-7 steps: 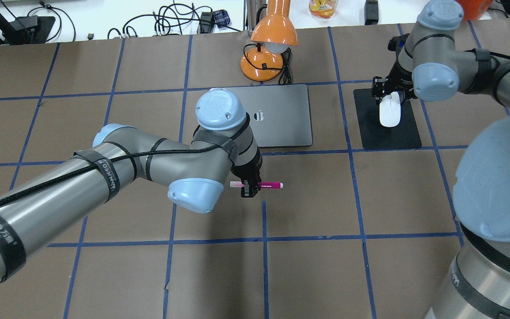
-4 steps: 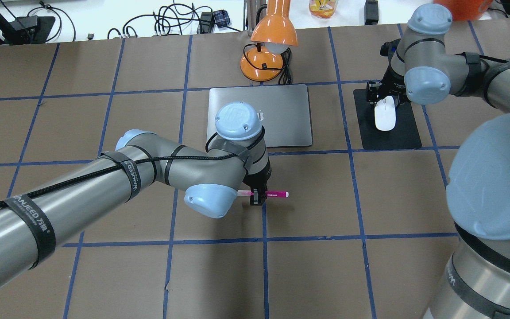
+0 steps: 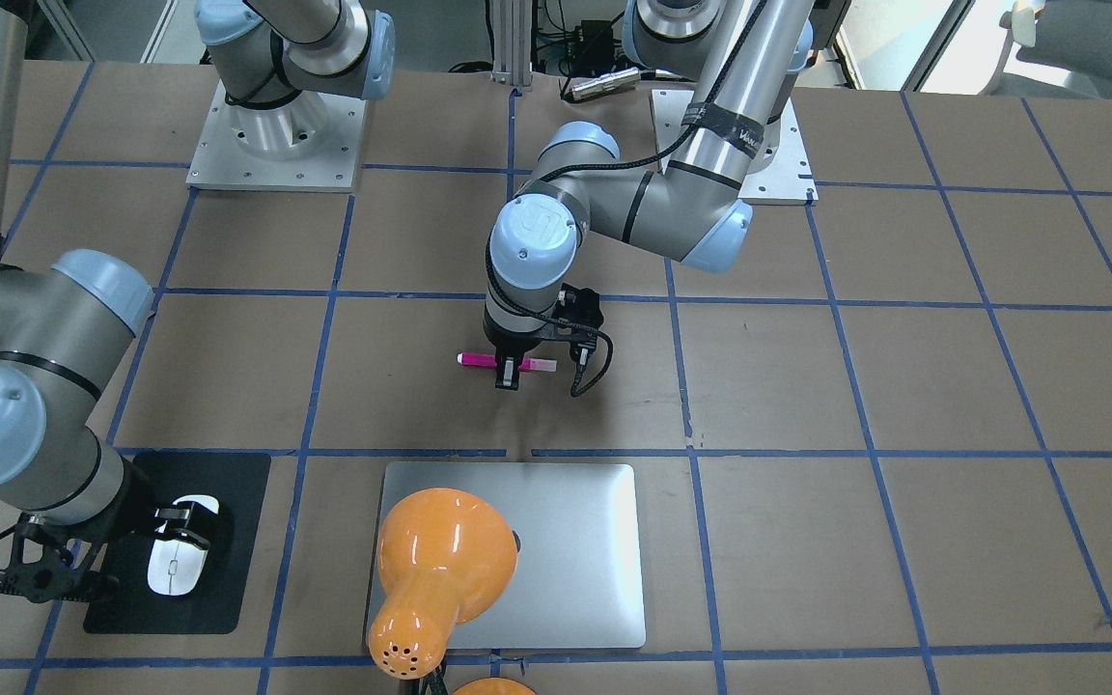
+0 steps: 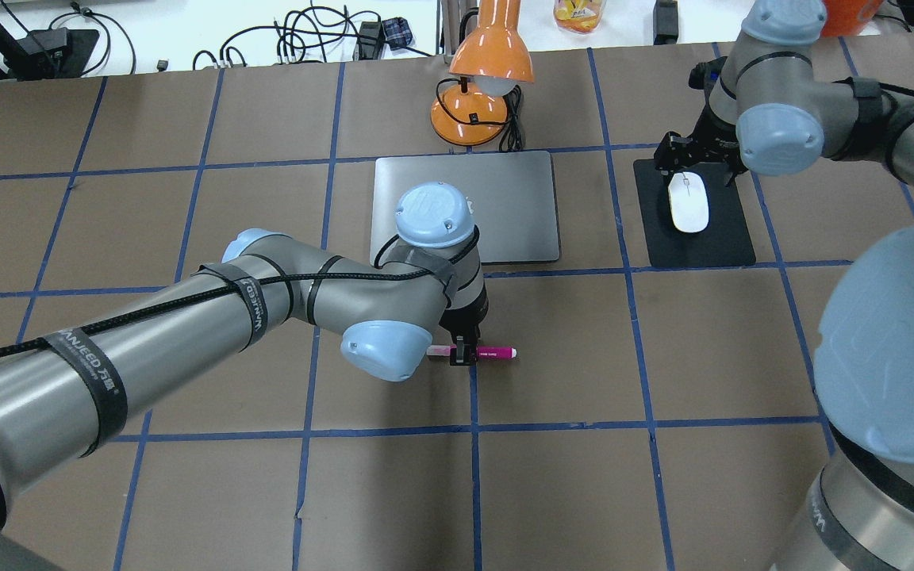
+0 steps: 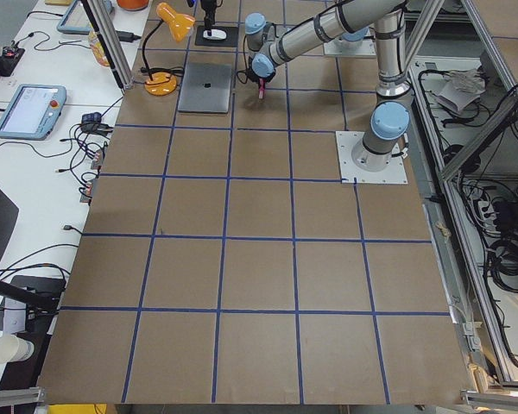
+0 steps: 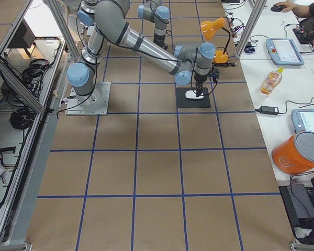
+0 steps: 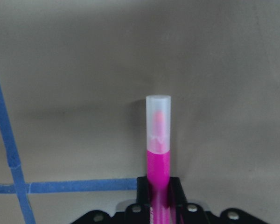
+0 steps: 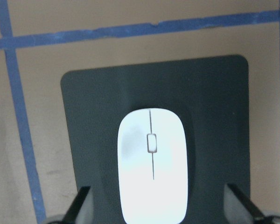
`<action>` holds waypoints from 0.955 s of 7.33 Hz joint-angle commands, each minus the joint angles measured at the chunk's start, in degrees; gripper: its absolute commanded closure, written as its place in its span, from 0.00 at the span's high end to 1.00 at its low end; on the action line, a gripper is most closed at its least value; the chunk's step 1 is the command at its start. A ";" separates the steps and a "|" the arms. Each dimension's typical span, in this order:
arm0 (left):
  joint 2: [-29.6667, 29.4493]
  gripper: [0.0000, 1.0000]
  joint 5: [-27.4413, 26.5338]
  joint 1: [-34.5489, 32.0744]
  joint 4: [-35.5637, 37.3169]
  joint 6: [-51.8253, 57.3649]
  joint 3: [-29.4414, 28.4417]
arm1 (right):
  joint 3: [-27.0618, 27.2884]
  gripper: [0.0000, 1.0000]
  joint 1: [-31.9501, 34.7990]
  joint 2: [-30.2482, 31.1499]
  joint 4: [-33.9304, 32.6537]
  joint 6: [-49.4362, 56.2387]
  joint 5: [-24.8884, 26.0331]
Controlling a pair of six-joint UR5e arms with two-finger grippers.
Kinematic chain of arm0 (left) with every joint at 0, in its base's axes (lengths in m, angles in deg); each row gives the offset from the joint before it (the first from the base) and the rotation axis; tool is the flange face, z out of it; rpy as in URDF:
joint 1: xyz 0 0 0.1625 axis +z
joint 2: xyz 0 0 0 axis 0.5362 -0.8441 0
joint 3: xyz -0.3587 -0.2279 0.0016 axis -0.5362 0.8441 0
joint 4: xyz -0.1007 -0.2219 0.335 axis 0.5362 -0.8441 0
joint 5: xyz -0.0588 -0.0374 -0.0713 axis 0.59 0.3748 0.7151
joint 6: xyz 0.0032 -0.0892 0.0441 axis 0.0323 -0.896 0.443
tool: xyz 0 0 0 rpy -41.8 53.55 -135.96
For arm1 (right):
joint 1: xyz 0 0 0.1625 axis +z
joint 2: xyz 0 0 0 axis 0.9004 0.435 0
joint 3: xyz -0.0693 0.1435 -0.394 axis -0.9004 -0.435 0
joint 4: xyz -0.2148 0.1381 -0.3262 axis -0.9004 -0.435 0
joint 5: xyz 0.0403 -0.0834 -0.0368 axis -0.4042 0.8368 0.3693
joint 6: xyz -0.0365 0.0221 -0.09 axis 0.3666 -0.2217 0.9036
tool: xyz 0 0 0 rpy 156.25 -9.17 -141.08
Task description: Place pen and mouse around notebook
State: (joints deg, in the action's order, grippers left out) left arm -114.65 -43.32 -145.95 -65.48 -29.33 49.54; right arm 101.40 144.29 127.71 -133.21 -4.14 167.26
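The magenta pen (image 4: 495, 351) lies on the brown table, my left gripper (image 4: 463, 354) opening around its middle. It is on the robot's side of the silver-grey notebook (image 4: 516, 198), parallel to that edge. In the left wrist view the pen (image 7: 157, 140) points away with its pale cap end far. The white mouse (image 4: 688, 202) lies free on the black mat (image 4: 719, 246), right of the notebook. My right gripper (image 4: 695, 161) hangs open over the mouse's far end. Its fingers (image 8: 81, 205) stand wide on either side of the mouse (image 8: 152, 163).
An orange desk lamp (image 4: 489, 71) stands just beyond the notebook, and its shade covers part of the notebook (image 3: 575, 550) in the front-facing view. Blue tape lines grid the table. Cables and bottles lie on the white bench past the far edge.
My left arm lowered the pen to the table. My right gripper opened, let go of the mouse on the mat and drew back from it.
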 commanded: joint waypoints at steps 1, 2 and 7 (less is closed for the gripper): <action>2.18 1.00 0.55 1.98 -2.97 6.34 -0.84 | 0.74 1.00 0.17 7.81 8.71 -0.51 0.29; 4.37 1.00 1.51 3.29 -3.42 19.46 -0.76 | 1.09 1.00 0.26 11.59 14.83 -1.03 0.03; 22.82 1.00 -0.56 16.12 -34.30 77.65 -10.57 | 7.07 1.00 4.10 31.29 26.23 -5.57 -0.50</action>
State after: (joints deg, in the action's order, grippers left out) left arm -96.16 -40.66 -132.71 -91.02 32.59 42.78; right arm 107.18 145.87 155.26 -107.99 -6.94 167.29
